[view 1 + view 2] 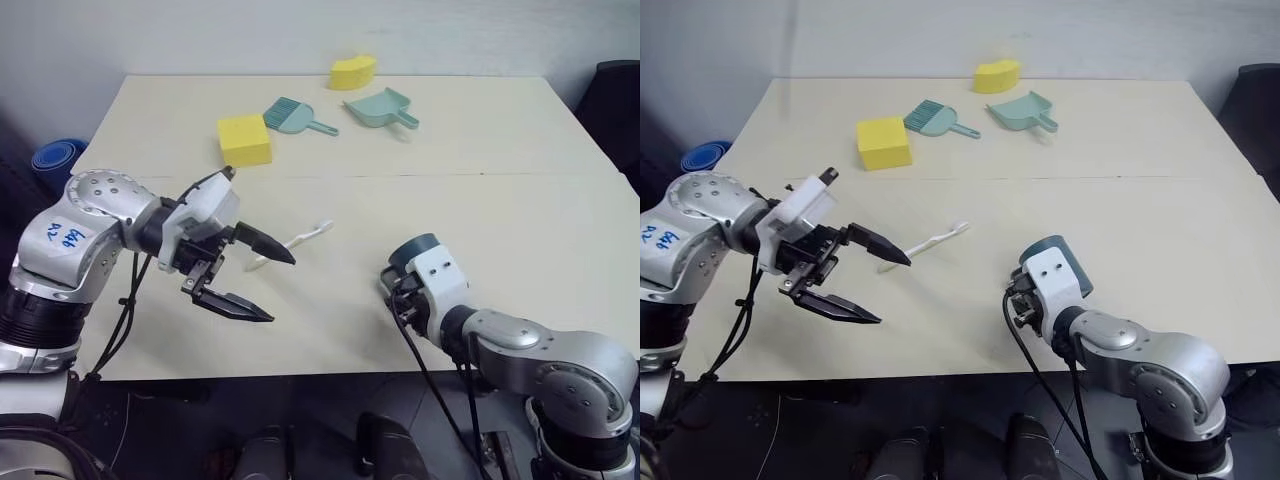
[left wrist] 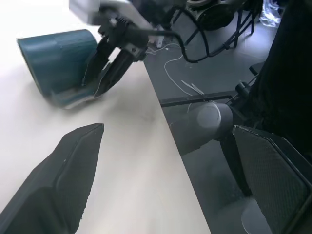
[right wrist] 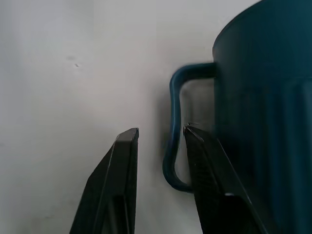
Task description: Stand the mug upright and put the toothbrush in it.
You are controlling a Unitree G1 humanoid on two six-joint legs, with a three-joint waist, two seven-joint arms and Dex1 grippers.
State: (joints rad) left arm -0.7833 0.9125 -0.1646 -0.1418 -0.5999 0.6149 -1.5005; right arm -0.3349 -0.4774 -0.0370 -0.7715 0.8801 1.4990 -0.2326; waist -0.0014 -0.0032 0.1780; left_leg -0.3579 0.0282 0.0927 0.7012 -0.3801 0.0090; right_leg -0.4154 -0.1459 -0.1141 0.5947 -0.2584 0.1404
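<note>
Mug: on its side on the table, near the front edge; from the head views mostly hidden behind the right wrist, only a dark rounded part showing.
Mug handle: loop sits between the two right fingers; contact cannot be made out.
Right gripper: fingers narrowly parted about the handle; a firm grip cannot be confirmed.
Left gripper: raised above the table, fingers spread wide, holding nothing.
Toothbrush: flat on the table beyond the left gripper, its middle covered by a fingertip.
</note>
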